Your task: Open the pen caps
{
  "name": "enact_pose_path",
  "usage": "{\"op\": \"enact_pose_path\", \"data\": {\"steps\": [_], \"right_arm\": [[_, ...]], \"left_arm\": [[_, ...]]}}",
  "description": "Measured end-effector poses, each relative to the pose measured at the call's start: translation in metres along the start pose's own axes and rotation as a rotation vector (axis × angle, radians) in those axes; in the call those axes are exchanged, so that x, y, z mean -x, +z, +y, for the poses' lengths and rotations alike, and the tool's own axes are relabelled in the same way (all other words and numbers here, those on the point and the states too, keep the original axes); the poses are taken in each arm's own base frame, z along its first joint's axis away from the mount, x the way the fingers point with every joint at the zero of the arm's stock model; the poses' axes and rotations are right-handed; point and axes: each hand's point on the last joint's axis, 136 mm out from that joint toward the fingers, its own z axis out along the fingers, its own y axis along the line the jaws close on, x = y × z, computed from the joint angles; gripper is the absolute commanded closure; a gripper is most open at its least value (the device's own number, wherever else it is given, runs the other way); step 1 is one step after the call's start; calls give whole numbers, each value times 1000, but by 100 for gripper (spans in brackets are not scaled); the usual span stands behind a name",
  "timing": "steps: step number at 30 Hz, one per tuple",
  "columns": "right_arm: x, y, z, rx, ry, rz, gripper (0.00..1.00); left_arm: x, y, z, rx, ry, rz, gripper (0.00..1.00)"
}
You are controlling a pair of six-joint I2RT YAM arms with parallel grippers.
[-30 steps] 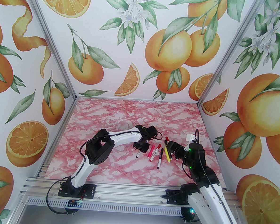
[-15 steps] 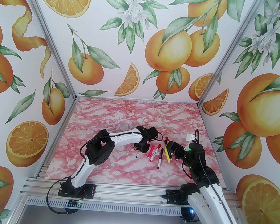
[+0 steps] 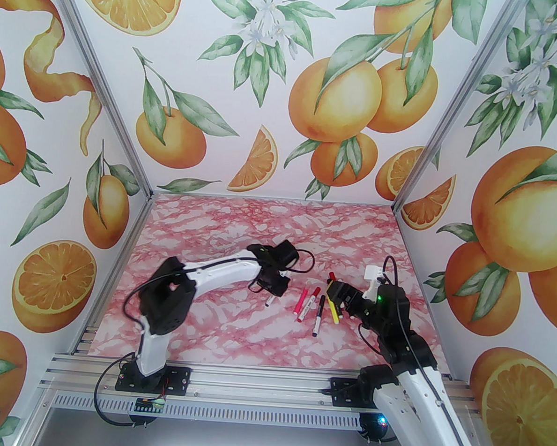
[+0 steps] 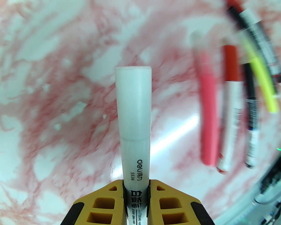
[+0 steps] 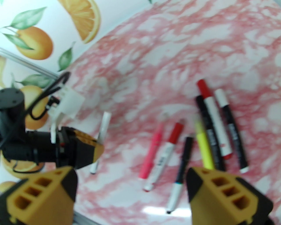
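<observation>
My left gripper is shut on a white pen's barrel, held above the table. The pen's white cap is still on and points away from the fingers. Seen from the right wrist, that left gripper holds the white pen nearly upright. My right gripper is open over the near end of the row of pens. The row holds a pink pen, a red-capped pen, a black-capped pen and a yellow pen.
More capped pens lie at the right: a black one, a white one with a red cap, and a black one with a white cap. The pink marble tabletop is enclosed by orange-print walls.
The left arm has lifted the white pen up from the table beside the row. The right gripper has shifted slightly left, over the yellow pen.
</observation>
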Motion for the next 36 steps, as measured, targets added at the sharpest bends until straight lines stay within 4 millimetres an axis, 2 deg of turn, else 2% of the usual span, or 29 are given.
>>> {"op": "enact_pose_path", "data": {"steps": [3, 6, 12, 15, 19, 21, 27, 36], "right_arm": [[1, 0, 17, 83, 41, 11, 24], [-1, 4, 33, 150, 74, 41, 28], [-12, 18, 50, 200, 113, 124, 33], [-15, 20, 54, 206, 120, 141, 35], [-21, 29, 84, 246, 83, 187, 38], [-24, 33, 91, 250, 71, 194, 40], [-26, 44, 94, 218, 59, 178, 44], [-22, 54, 89, 171, 66, 147, 48]], "left_arm": [[3, -25, -3, -104, 4, -92, 83], [-4, -37, -9, -198, 11, -134, 83], [-23, -41, -25, -367, 32, -148, 83], [-22, -45, -35, -429, 51, -164, 83], [-25, -57, -53, -551, 80, -179, 83], [-24, -62, -60, -594, 93, -186, 83], [-20, -72, -72, -674, 114, -206, 83], [-19, -76, -77, -712, 112, -213, 84]]}}
